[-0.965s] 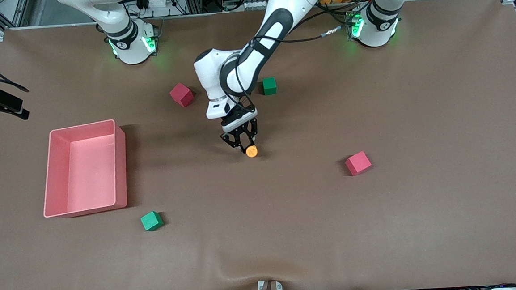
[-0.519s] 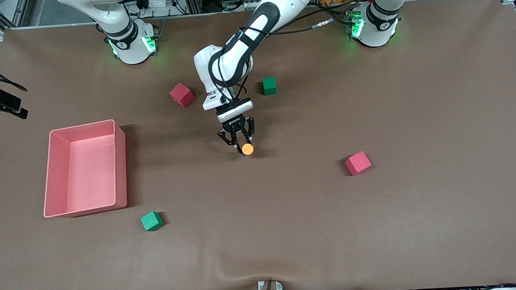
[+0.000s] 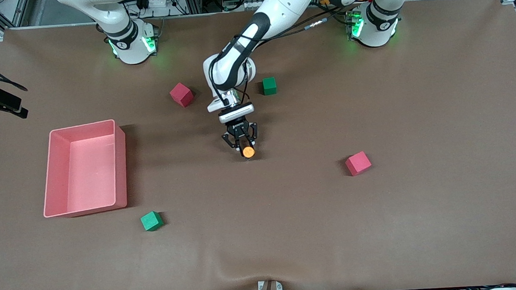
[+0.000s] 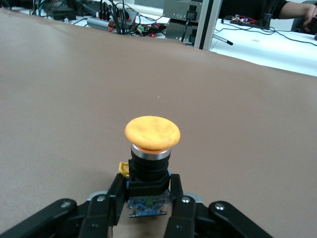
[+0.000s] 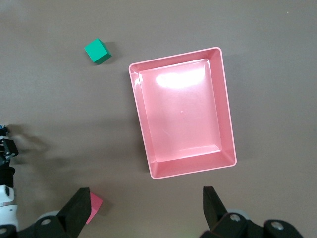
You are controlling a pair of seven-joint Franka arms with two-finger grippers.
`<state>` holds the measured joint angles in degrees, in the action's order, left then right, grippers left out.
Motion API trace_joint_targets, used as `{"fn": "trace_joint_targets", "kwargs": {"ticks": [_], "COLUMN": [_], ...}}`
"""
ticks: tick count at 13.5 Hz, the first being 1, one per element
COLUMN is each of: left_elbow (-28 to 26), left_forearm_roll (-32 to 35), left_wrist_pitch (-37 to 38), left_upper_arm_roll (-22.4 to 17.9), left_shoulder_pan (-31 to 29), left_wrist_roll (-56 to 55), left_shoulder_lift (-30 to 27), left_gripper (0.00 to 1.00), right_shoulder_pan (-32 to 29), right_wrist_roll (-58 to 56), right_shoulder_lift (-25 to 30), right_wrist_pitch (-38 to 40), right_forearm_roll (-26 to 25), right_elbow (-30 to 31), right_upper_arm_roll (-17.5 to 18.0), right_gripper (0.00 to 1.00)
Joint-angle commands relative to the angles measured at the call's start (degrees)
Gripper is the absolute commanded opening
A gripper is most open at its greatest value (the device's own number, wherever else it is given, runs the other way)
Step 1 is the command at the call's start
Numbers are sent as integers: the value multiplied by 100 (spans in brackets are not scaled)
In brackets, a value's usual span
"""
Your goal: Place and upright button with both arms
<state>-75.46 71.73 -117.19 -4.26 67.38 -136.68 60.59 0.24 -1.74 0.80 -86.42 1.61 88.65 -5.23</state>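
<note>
The button has a round orange cap on a short black body. My left gripper is shut on its base, low over the middle of the brown table. In the left wrist view the fingers clamp the black body of the button, and the cap points away from the gripper. I cannot tell whether the button touches the table. My right gripper is open and empty, high over the table beside the pink bin. It is at the left edge of the front view.
The pink bin stands toward the right arm's end. Red cubes and green cubes lie scattered about. The right wrist view shows a green cube and a red cube.
My left arm has come down a little and turned the gripper. The button stays held at nearly the same spot. The right arm has not visibly moved.
</note>
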Motion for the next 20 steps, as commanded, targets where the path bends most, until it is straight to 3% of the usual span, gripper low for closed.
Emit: {"fn": "trace_joint_targets", "kwargs": {"ticks": [1, 2, 3, 4, 5, 9, 15, 18, 20], "left_elbow": [75, 75, 75, 66, 49, 66, 119, 110, 84], "left_forearm_roll": [638, 771, 781, 781, 763, 212, -2318, -3540, -4445], "left_wrist_pitch": [74, 74, 74, 74, 91, 92, 337, 1047, 1356], "left_upper_arm_roll": [-84, -75, -75, -67, -67, 118, 417, 373, 364], "left_shoulder_pan": [100, 100, 109, 126, 144, 144, 126, -40, -460], "left_wrist_roll": [-595, -832, -921, -922, -913, -616, 948, 1728, 2493], "left_shoulder_lift": [233, 251, 251, 251, 234, -55, -1303, -2084, -2865], "left_gripper": [0, 8, 30, 86, 100, 100, 100, 100, 100], "right_shoulder_pan": [-95, -95, -95, -95, -95, -95, -95, -86, -94], "right_wrist_roll": [-28, -28, -28, -28, -28, -45, -54, -54, -54], "right_shoulder_lift": [61, 61, 61, 61, 61, 61, 61, 61, 61], "right_wrist_pitch": [63, 63, 72, 72, 72, 90, 125, 143, 143], "right_forearm_roll": [85, 85, 85, 85, 85, 85, 85, 85, 94], "right_elbow": [-5, -5, -5, -5, -5, -5, -5, -5, -5], "right_upper_arm_roll": [49, 49, 49, 49, 49, 49, 49, 49, 49], "right_gripper": [100, 100, 100, 100, 100, 100, 100, 100, 100]}}
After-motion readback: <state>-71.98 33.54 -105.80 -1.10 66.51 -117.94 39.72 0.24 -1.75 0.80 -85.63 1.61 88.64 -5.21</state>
